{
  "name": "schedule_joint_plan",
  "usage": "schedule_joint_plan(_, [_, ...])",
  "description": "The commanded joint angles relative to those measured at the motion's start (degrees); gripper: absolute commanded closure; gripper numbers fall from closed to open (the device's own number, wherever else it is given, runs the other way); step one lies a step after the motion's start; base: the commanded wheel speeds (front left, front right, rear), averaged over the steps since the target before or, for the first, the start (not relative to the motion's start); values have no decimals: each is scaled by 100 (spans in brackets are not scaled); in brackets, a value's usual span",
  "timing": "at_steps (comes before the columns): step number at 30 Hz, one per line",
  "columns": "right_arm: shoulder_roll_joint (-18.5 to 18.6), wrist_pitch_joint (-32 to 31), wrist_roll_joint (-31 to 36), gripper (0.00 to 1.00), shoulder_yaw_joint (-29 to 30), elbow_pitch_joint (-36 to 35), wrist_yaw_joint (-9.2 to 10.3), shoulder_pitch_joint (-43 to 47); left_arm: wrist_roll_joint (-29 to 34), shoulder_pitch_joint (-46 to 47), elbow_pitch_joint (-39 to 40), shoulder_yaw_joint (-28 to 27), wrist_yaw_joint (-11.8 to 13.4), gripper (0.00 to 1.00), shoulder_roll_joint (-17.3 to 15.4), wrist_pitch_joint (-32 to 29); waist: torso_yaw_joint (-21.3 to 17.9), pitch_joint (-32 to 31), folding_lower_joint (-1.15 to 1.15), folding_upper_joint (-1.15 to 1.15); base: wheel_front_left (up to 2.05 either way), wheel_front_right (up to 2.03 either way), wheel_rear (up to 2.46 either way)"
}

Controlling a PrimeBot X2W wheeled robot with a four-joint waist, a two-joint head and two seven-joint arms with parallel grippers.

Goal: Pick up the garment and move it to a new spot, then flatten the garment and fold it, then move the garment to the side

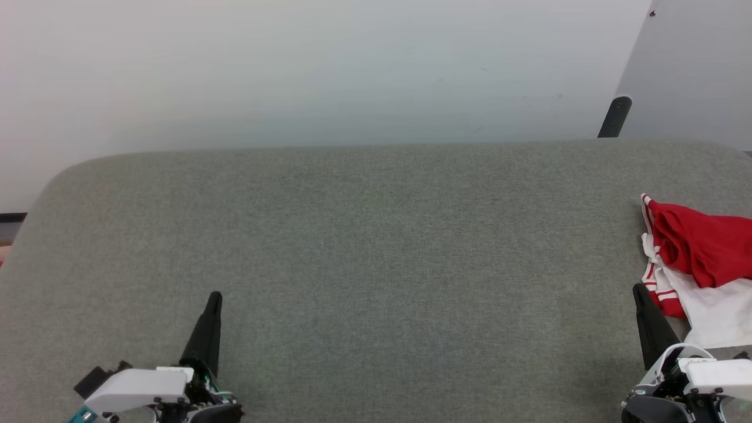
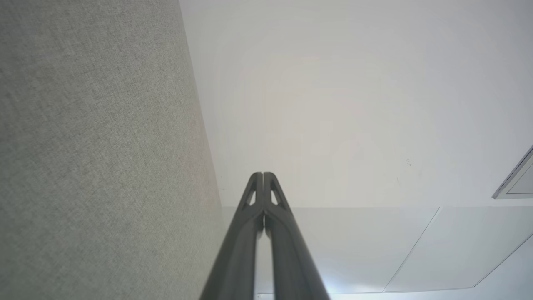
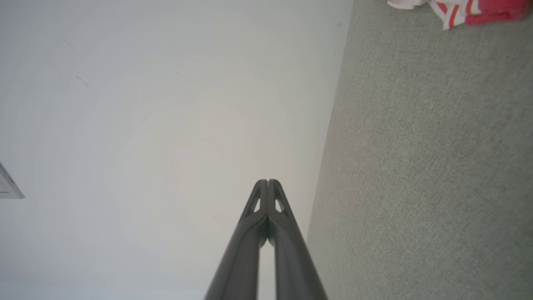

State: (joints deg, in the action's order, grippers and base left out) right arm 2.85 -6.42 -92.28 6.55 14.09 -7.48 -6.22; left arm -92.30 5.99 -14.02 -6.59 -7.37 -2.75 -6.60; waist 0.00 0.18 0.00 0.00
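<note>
Grey fabric covers the table (image 1: 376, 235), which has rounded far corners and spans nearly the whole head view.

Nearest the robot, at the lower left, the left gripper (image 1: 214, 296) sits low over the cloth. Its two dark fingers are pressed together into a single point and hold nothing. The left wrist view shows the same thing, with the tips meeting and only a thin slit lower down.

At the lower right, the right gripper (image 1: 637, 289) is closed the same way and is also empty. In the right wrist view its tips touch.

Just beyond the right gripper and to its right, the garment (image 1: 699, 247) lies crumpled on the table at the right edge of the head view, which cuts it off. A red fold sits on top, with white cloth and red-white striped trim under it and toward the robot. The striped trim is just beside the right fingers. The right wrist view shows the garment apart from the fingertips, up in the top right corner.

Past the table's far edge is a pale wall (image 1: 294, 70), and a dark post (image 1: 614, 116) leans at the right.
</note>
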Motion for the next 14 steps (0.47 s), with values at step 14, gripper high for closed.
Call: schedule_joint_plan(14, [-13, -19, -26, 100, -1, 1, -2, -13, -14, 50, -5, -11, -23, 100, -3, -14, 0, 0, 0, 0, 0, 0, 0])
